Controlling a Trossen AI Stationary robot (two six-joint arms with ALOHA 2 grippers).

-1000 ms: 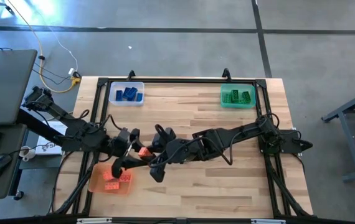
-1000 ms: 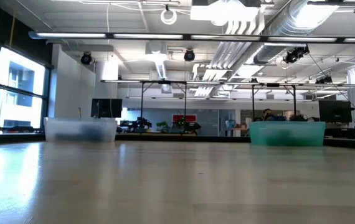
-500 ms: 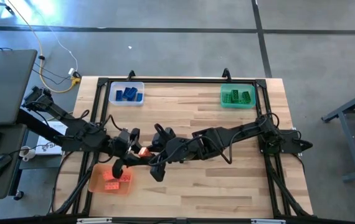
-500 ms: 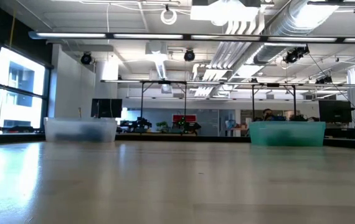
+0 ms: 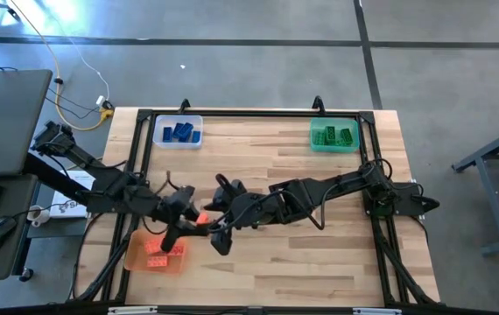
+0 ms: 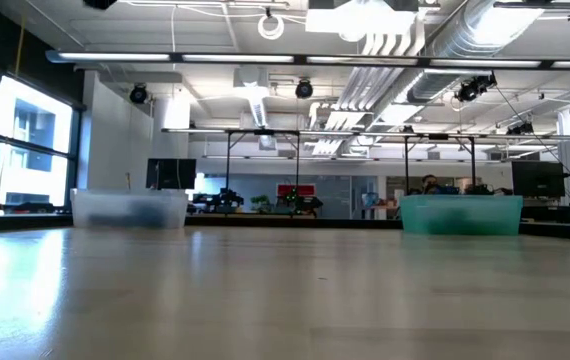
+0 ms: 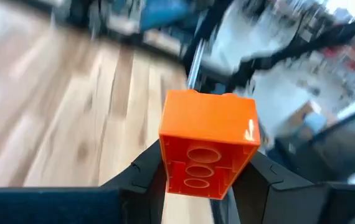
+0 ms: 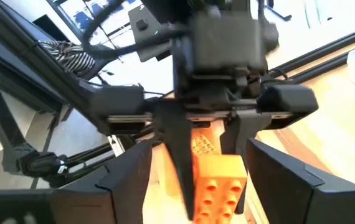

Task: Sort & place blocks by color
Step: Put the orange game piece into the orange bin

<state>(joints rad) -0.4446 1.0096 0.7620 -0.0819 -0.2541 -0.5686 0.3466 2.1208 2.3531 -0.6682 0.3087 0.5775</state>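
An orange block (image 7: 207,149) hangs above the table, left of its middle, with my left gripper (image 5: 190,214) shut on it. My right gripper (image 5: 217,234) faces it from the table's right. Its fingers (image 8: 127,180) are open and stand wide on either side of the block (image 8: 218,182), clear of it. Below and to the left, an orange tray (image 5: 136,258) holds more orange blocks (image 5: 164,249). Blue blocks (image 5: 179,133) lie in a clear tray (image 5: 158,140) at the far left. Green blocks (image 5: 333,136) lie in a green tray (image 5: 315,144) at the far right. My left gripper pinches the orange block by two opposite sides (image 7: 165,165) between its two fingers (image 7: 145,169). The block's hollow underside faces the wrist camera. It is lifted clear of the table, its free end sticking out past the fingertips.
A black frame (image 5: 258,114) runs round the tabletop. Bare wood (image 5: 319,262) lies to the near right and across the middle. A laptop (image 5: 0,122) and a mouse (image 5: 0,229) sit off the table's left side. The clear tray (image 6: 130,208) and the green tray (image 6: 460,214) show far off in the low view.
My left gripper has turned at the wrist and edged a little toward the table's near edge, the orange block going with it. My right arm has stayed nearly in place beside it.
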